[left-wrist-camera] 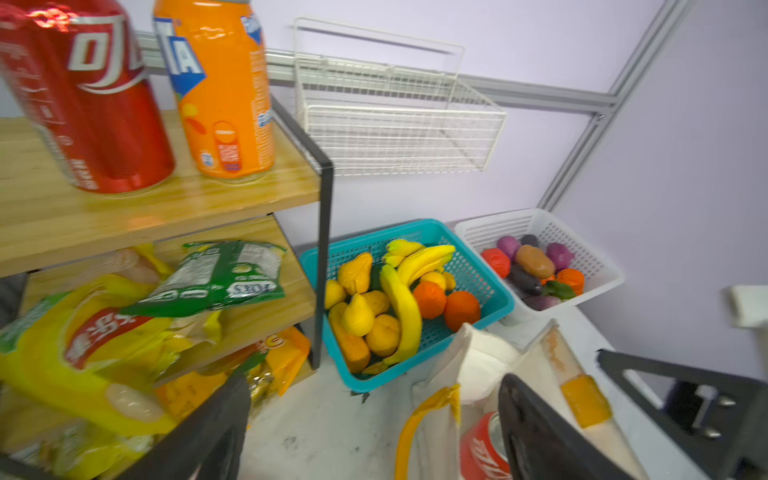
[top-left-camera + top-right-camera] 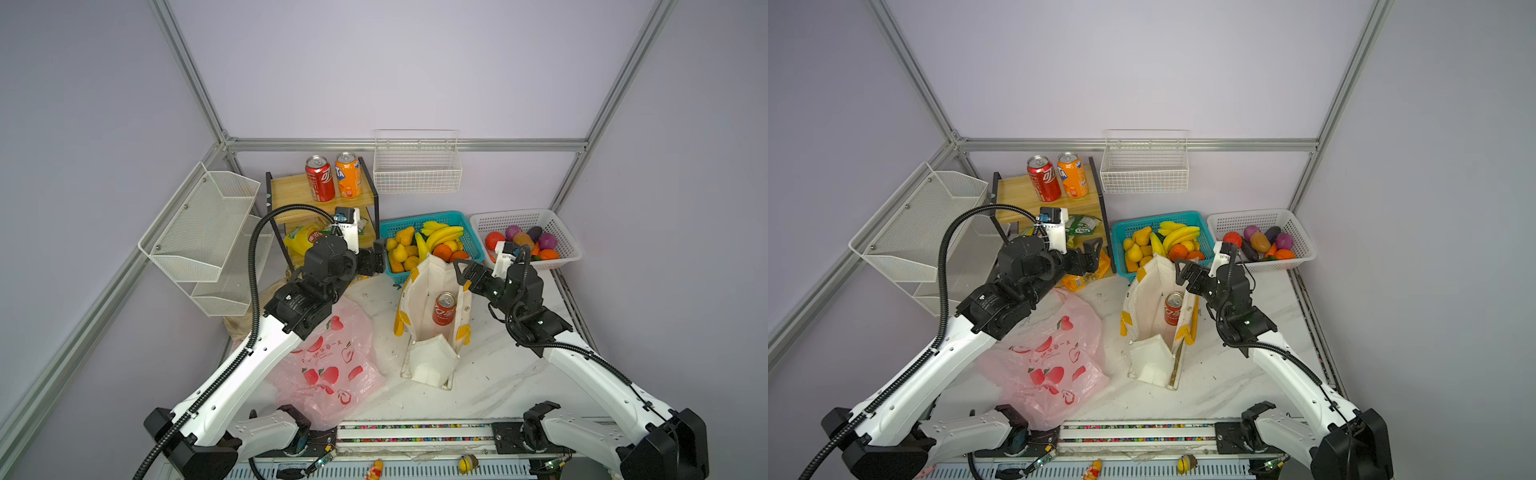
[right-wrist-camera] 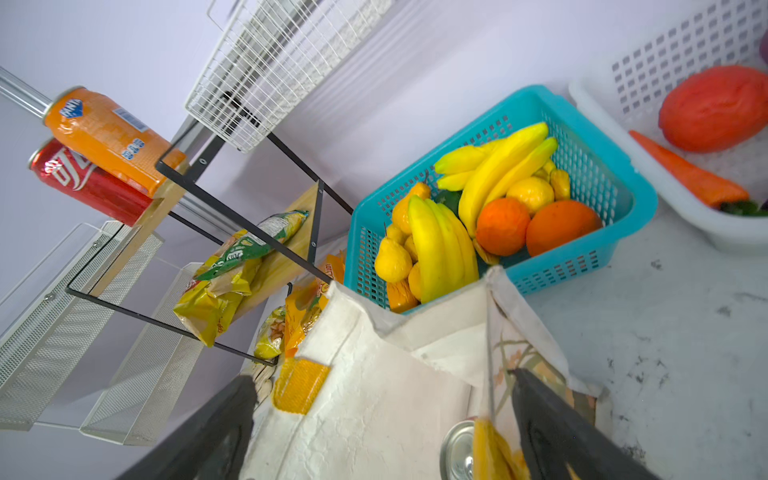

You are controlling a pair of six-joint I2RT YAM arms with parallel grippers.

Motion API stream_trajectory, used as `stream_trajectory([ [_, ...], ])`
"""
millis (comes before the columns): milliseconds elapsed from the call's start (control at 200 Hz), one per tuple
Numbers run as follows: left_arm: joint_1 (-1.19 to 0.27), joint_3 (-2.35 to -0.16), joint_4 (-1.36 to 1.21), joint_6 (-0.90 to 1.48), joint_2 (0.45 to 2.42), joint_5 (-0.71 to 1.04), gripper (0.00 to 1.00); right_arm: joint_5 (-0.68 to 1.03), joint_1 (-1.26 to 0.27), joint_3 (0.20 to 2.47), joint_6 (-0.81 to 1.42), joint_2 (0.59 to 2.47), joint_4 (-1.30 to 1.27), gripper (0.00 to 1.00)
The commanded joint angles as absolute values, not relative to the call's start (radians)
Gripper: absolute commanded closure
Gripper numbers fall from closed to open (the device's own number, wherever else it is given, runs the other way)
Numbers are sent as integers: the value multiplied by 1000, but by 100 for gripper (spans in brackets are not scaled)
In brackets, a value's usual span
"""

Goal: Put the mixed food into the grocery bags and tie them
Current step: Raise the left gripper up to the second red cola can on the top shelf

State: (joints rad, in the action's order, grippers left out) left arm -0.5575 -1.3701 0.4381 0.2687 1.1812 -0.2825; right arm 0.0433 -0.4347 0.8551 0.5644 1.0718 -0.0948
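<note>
The white tote [image 2: 415,299] [image 2: 1144,299] stands open at mid-table with a red cola can [image 2: 444,309] [image 2: 1173,309] upright inside. My right gripper [image 2: 463,274] [image 3: 382,378] hangs open just above the tote's far rim, holding nothing. A second cola can [image 2: 320,178] [image 1: 83,104] stands on the wooden shelf. Yellow and orange toy fruits [image 2: 415,249] [image 1: 374,299] fill the teal basket [image 2: 415,219]. My left gripper [image 2: 374,259] [image 1: 374,382] is open and empty beside that basket's left end. The pink apple-print bag [image 2: 332,361] lies flat under my left arm.
An orange soda can [image 2: 348,174] shares the top shelf, with snack packets [image 2: 303,239] on the shelves below. A white basket [image 2: 557,224] of toy vegetables sits at the back right. A wire basket [image 2: 417,166] hangs on the back wall and a mesh rack [image 2: 199,232] on the left.
</note>
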Motion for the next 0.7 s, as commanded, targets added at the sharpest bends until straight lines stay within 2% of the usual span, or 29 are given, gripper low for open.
stream_trajectory([
  [0, -470, -1532, 581, 220, 1190, -273, 8, 4, -434, 928, 427, 1039, -79, 3],
  [150, -352, -1749, 747, 178, 1284, -244, 6, 55, -434, 972, 395, 1078, -127, 3],
  [335, -225, -1925, 767, 182, 1396, -149, 5, 96, -434, 1017, 363, 1133, -103, 3],
  [600, -145, -2221, 819, 139, 1656, -71, 5, 69, -435, 982, 348, 1108, -105, 3],
  [695, -140, -2311, 839, 129, 1733, -93, 5, 71, -434, 977, 346, 1104, -98, 3],
])
